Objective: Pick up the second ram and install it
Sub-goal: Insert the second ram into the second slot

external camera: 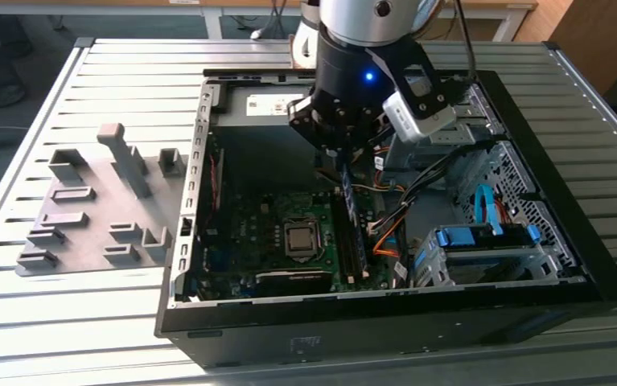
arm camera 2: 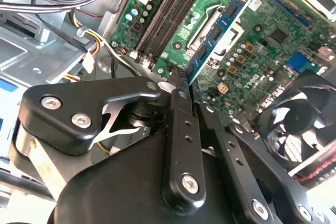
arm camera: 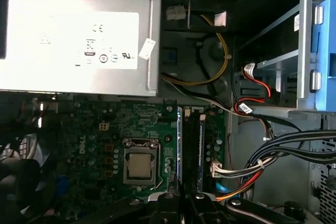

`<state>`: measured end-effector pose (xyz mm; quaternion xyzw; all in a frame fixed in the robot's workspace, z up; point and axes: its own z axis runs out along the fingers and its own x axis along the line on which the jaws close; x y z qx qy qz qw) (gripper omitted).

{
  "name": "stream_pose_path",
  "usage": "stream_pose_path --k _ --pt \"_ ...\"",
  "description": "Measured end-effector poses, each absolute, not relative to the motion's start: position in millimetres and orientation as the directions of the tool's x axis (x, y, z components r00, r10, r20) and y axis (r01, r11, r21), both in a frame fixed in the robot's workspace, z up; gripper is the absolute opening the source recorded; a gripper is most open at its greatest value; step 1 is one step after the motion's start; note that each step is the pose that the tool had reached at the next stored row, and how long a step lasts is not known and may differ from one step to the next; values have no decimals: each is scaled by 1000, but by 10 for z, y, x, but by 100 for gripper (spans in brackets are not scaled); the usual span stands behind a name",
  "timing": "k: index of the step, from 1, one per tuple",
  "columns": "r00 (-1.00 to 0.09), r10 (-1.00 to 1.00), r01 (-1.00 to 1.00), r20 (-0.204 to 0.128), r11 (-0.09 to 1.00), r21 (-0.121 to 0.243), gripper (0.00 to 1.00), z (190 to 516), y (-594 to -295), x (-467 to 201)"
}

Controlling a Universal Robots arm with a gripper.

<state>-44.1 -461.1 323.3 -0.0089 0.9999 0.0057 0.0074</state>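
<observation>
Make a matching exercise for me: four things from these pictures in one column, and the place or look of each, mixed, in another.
1. second ram
2. grey fixture
3. blue drive caddy
4. power supply

A. on the table, beside the case
B. in the hand, over the motherboard
C. inside the case, the exterior view's right
D. silver, with a white label

Pairs: 1-B, 2-A, 3-C, 4-D
</observation>
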Motion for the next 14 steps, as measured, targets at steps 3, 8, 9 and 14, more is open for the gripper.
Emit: stream_pose_path --k 3,8,9,14 --pt "-1000 -18 -18 -13 1000 11 14 3177 -4611 -427" --pt "-1000 -11 -11 12 1000 12 14 3142 -4611 -420" --pt "-1000 -10 -10 13 1000 12 14 3131 -4611 -419" --pt "-1000 -5 -5 13 1000 12 14 3074 -4611 -403"
